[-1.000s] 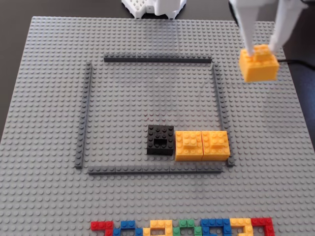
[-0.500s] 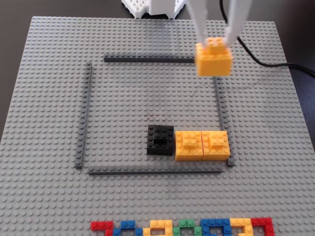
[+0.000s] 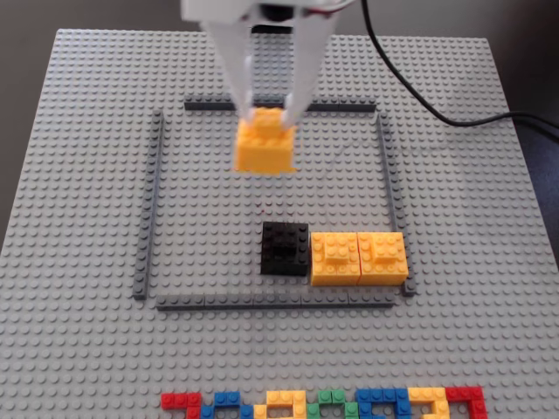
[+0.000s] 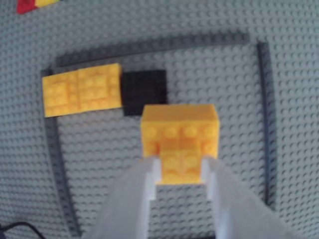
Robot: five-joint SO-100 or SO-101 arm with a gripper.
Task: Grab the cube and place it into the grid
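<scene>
- Above the grid's (image 3: 385,175) upper middle, held clear of the plate – the cube (image 3: 263,145), a yellow-orange LEGO block with a small raised piece on top, pinched by that piece between the white fingers of the gripper (image 3: 270,114).
- Clamped on the cube, then – jaws tight against either side of the raised piece in the wrist view (image 4: 180,160), with the block's studded body (image 4: 179,130) jutting out beyond the fingertips.
- Judged well along: picked up, carried inside the dark grey outline as seen from the fixed view, but not yet set down; no contact with the light grey baseplate (image 3: 87,105) visible.
- Left to do, by that reading: lowered onto the studs within the outline and let go.
- Possibly bound for the free patch above the black block (image 3: 285,248), though no telling the exact spot.
- Counted in the fixed view: one carried cube; one black block; two separate yellow cubes side by side, sat touching the black one on its right, against the lower right corner.
- Counted too: four thin dark grey strips forming the square, one baseplate, one black cable (image 3: 437,109) trailing off to the right.
- Along the bottom edge, one row of small multicoloured bricks (image 3: 323,404) – red, blue, yellow, green – too cropped to count singly.
</scene>
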